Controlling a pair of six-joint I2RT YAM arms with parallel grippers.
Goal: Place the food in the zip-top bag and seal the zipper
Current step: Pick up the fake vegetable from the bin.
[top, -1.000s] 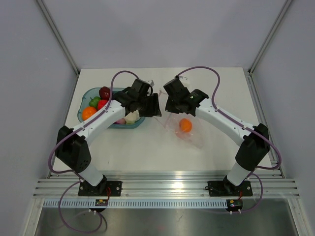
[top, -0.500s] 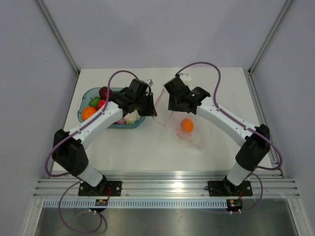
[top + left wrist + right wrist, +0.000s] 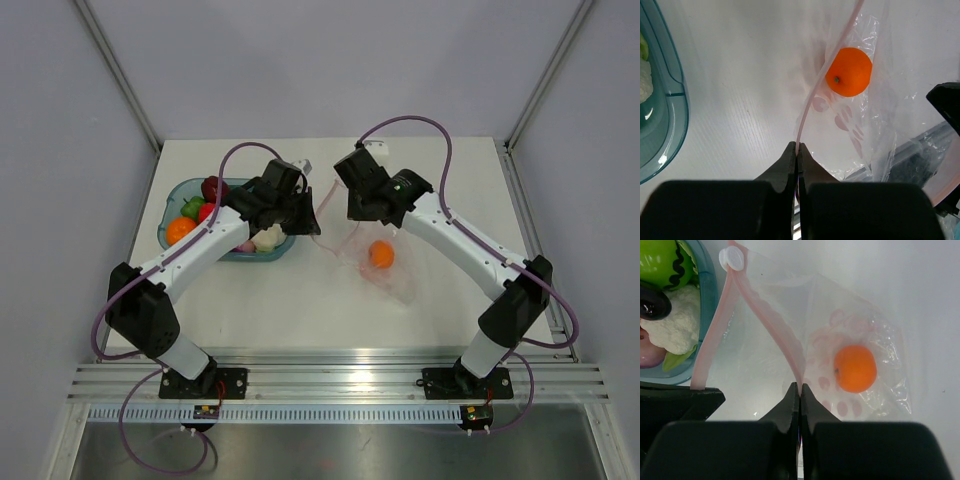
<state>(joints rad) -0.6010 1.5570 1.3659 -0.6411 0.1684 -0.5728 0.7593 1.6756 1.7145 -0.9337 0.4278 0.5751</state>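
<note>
Overhead: the left gripper (image 3: 306,216) and right gripper (image 3: 352,207) face each other at the mouth of the zip-top bag (image 3: 392,278). One orange ball (image 3: 380,254) lies inside, just past the right fingers. The rest of the food (image 3: 208,211) sits in the teal tray (image 3: 161,232) behind the left fingers.

Left wrist: fingers pinched tight on the zipper (image 3: 807,107), ball ahead and to the right.

Right wrist: fingers clamped on the zipper's other lip, mouth spread wide, white slider (image 3: 731,258) far off to the left.

One piece is in, most of the food is left, and the seal is not done.
</note>
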